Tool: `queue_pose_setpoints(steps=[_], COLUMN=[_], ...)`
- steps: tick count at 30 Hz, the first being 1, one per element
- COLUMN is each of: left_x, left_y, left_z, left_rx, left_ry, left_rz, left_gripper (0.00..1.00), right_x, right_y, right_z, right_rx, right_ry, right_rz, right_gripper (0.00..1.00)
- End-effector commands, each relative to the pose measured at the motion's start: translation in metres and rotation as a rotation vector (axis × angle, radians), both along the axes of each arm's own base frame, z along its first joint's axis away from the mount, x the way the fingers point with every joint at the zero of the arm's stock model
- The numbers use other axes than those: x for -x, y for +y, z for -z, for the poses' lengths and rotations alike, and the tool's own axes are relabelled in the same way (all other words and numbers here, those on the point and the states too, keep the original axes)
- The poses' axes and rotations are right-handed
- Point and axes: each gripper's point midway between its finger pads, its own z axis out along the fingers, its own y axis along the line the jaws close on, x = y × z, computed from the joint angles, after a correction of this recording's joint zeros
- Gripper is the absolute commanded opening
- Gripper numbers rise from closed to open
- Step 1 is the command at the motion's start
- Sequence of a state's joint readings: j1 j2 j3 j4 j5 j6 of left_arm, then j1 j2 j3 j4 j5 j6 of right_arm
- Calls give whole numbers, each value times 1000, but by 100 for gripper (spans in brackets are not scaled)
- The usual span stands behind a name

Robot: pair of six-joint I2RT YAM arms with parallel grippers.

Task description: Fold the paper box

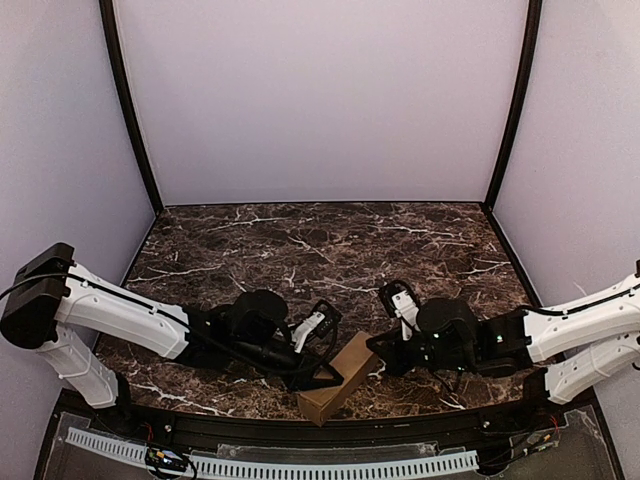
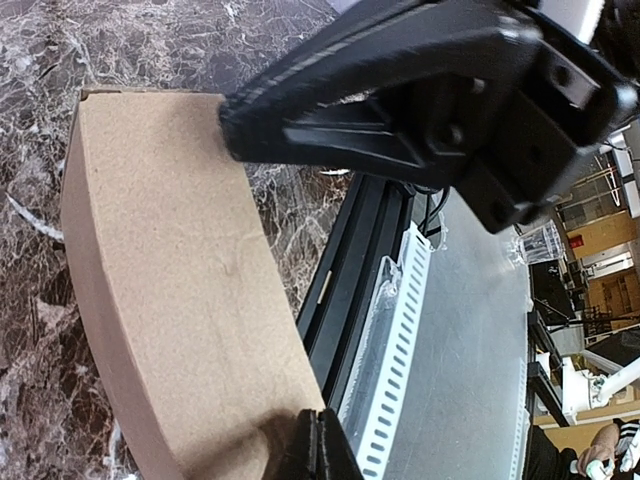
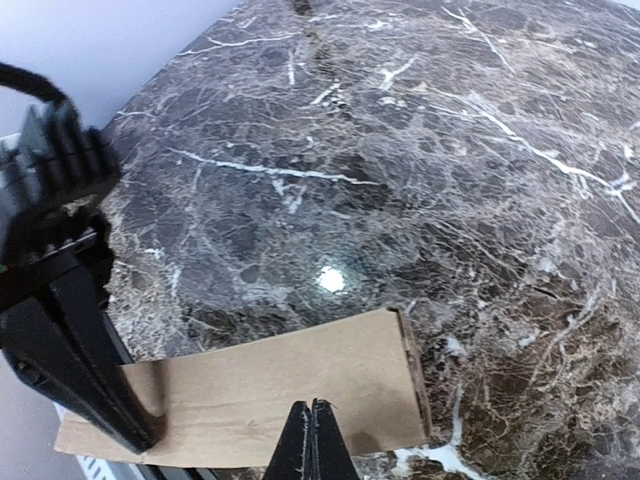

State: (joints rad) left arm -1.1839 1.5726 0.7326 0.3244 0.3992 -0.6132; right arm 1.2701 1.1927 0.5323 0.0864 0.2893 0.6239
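**A:** Where is the paper box (image 1: pixel 340 378) at this moment?

**B:** It lies on the dark marble table (image 1: pixel 300 250), close to the front edge, between the 2 arms. It has the form of a narrow closed box. It rests on a long side and is turned diagonally, so 1 end points toward the front edge and the other end toward the right arm.

**A:** And the left gripper (image 2: pixel 319 447), are its fingers apart?

**B:** No, they are together. In its own wrist view only a thin line shows between them. The tip sits on the top face of the box, near the end by the front edge. It clamps nothing.

**A:** What about the right gripper (image 3: pixel 312 440)?

**B:** It is the same. Its 2 fingers are pressed together, and the tip rests on the top face, near the long edge. The box is not between the fingers.

**A:** Do the 2 grippers touch each other?

**B:** No. In the top view, each one is at a different end of the box. In the left wrist view, the right gripper reaches over the far end of the box and seems to touch the cardboard there.
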Motion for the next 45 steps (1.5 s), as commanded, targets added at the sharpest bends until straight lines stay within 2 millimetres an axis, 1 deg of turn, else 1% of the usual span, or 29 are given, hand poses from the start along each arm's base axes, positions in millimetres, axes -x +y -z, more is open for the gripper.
queue_pose_setpoints(steps=[1, 4, 8, 9, 10, 11, 12, 13, 14, 15, 16, 17, 18, 19, 20, 25, 29, 31, 34, 36, 39, 41, 42, 43, 44, 45], left_x=[3, 2, -1, -1, -2, -3, -4, -4, -4, -3, -3, 0, 2, 5, 8, 23, 30, 34, 36, 40, 44, 47, 48, 50, 52, 53], left_y=[62, 60, 58, 61, 59, 62, 60, 63, 62, 65, 64, 67, 67, 69, 69, 71, 65, 62, 59, 59, 63, 71, 77, 78, 82, 85], left_z=[87, 80, 64, 63, 54, 52, 42, 39, 28, 25, 13, 11, -1, -5, -14, -35, -56, -61, -59, -46, -9, 21, 39, 46, 58, 64], left_rx=[-378, -370, -357, -371, -354, -367, -347, -355, -332, -338, -314, -319, -292, -292, -268, -205, -133, -117, -107, -113, -183, -248, -286, -298, -321, -333], left_ry=[45, 33, 12, 9, -4, -8, -23, -24, -36, -33, -40, -30, -27, -16, -9, 37, 55, 65, 72, 99, 141, 161, 179, 185, 198, 206], left_rz=[-71, -66, -65, -68, -67, -69, -70, -70, -73, -71, -72, -66, -62, -60, -50, -15, 17, 34, 47, 61, 56, 43, 38, 38, 35, 35], left_gripper=[2, 1, 1, 1, 1, 1, 1, 1, 2, 2, 2, 3, 3, 3, 3, 5, 5, 5, 5, 5, 5, 4, 3, 3, 2, 1], right_x=[23, 28, 31, 32, 33, 34, 33, 34, 34, 34, 33, 33, 33, 33, 33, 33, 34, 34, 34, 34, 33, 33, 33, 33, 33, 34], right_y=[24, 35, 37, 36, 33, 30, 26, 23, 19, 16, 14, 11, 9, 9, 9, 10, 10, 10, 11, 10, 8, 7, 7, 7, 7, 7], right_z=[-20, -5, 23, 30, 37, 43, 48, 53, 57, 61, 64, 67, 69, 70, 71, 73, 76, 76, 76, 77, 79, 79, 80, 80, 80, 80], right_rx=[-100, -72, 5, 20, 38, 52, 65, 77, 88, 101, 113, 128, 138, 139, 141, 155, 162, 164, 165, 172, 180, 181, 183, 185, 185, 188], right_ry=[-12, 17, 70, 84, 99, 110, 121, 128, 135, 141, 145, 150, 153, 154, 156, 157, 161, 164, 164, 164, 164, 166, 167, 167, 168, 168], right_rz=[-153, -181, -181, -179, -173, -166, -154, -146, -136, -127, -120, -114, -110, -108, -107, -112, -115, -115, -118, -115, -108, -104, -103, -103, -105, -105], right_gripper=[0, 0, 0, 0, 0, 0, 0, 0, 0, 0, 0, 0, 0, 0, 0, 0, 0, 0, 0, 0, 0, 0, 0, 0, 0, 0])
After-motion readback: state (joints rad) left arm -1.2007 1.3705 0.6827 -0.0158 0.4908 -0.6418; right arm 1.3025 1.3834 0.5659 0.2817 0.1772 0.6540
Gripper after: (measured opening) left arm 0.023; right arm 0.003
